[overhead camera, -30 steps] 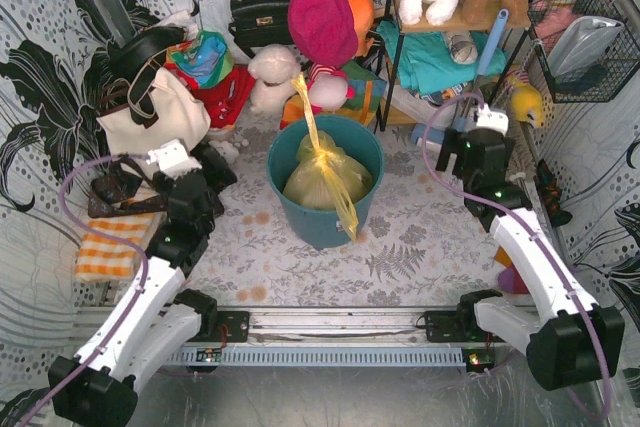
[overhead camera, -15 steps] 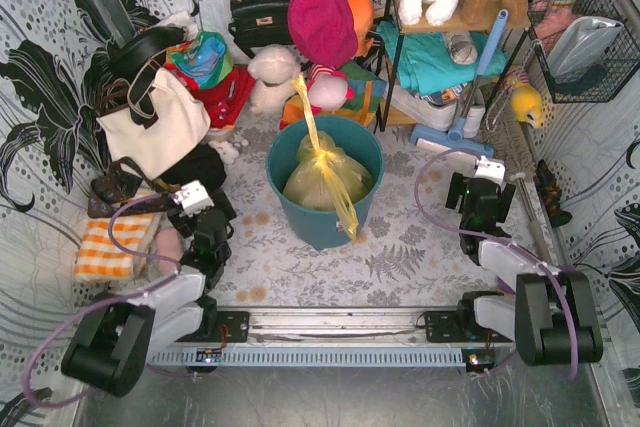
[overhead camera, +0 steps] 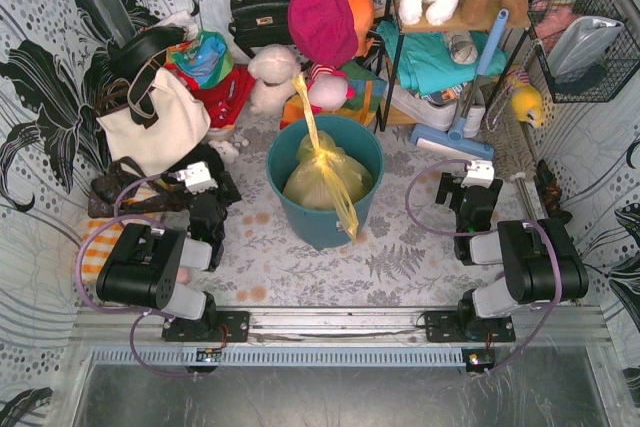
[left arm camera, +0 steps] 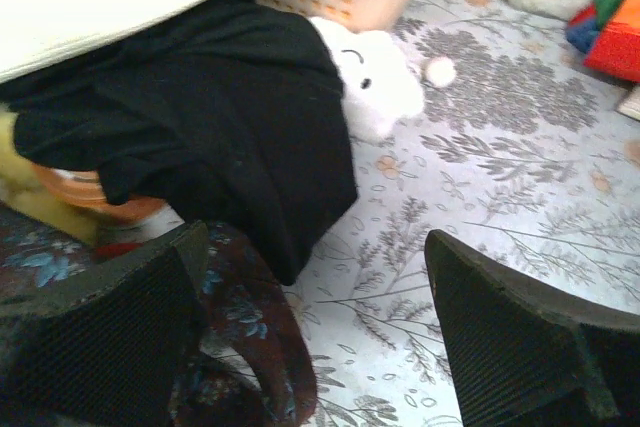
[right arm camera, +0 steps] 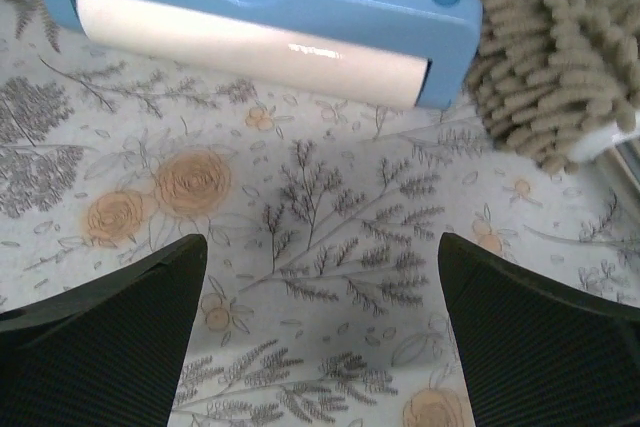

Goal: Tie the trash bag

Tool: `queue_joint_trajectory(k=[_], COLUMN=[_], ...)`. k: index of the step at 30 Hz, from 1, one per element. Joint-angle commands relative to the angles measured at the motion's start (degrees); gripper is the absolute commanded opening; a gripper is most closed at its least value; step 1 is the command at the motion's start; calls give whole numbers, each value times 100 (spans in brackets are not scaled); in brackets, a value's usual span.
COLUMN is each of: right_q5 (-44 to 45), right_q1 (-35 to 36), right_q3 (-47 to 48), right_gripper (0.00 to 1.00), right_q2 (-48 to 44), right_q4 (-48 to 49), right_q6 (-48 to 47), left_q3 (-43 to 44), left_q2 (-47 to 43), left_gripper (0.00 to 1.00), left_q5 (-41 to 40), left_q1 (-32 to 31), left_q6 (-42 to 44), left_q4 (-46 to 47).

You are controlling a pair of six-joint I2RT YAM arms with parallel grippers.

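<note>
The trash bag, thin yellow-green plastic with pale crumpled contents showing through, sits inside a round teal bin at the middle of a table covered in flower-patterned cloth. Its top is gathered; one long yellow tail rises toward the back and another hangs over the bin's front rim. Neither arm touches it. The left gripper is low over the cloth, well to the left of the bin, its fingers spread wide with nothing between them, facing a heap of black fabric and a small white plush toy. The right gripper is well to the right of the bin, likewise spread wide and holding nothing, above bare cloth near a blue mop head with a white roller and a shaggy beige duster.
</note>
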Motion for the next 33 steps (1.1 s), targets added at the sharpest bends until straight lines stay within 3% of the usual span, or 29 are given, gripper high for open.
queue_joint_trajectory(k=[1, 7, 33], right_q5=[-569, -673, -346], right_q1=[-150, -151, -151], right_q3=[-99, -85, -106], right_gripper=[97, 97, 97], right_q2=[378, 338, 351], right_q4=[1293, 1077, 1165], right_q6=[-190, -173, -126], left_q3=[138, 226, 194], left_q2=[95, 63, 67], left_gripper=[98, 98, 98], left_q5=[637, 1236, 1220], left_q1=[80, 187, 197], left_q6=[100, 173, 185], left_q4=[722, 461, 517])
